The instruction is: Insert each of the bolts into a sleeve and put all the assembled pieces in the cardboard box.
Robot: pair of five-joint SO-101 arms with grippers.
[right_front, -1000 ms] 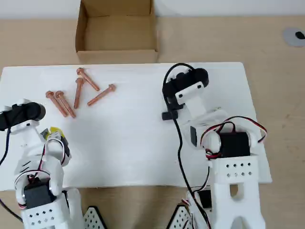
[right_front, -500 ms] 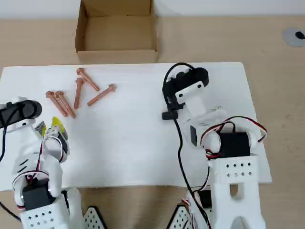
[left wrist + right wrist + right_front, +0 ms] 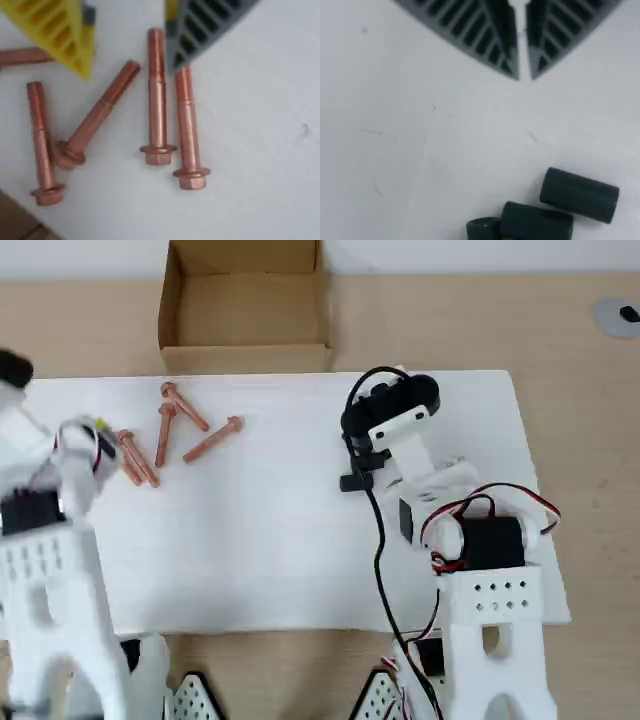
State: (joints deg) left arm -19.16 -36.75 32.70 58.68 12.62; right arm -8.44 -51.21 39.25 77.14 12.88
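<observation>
My left gripper has swung up from the near edge of the white mat and now hangs right over the copper bolts, jaws spread wide and empty. My right gripper has barely shifted. Its jaws are almost together, gripping nothing, with the black sleeves near it. All five bolts lie loose and nothing sits in the cardboard box, so I judge the first pick is at hand.

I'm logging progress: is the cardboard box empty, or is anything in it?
Empty: the cardboard box shows a bare floor; the bolts lie outside on the white sheet.
</observation>
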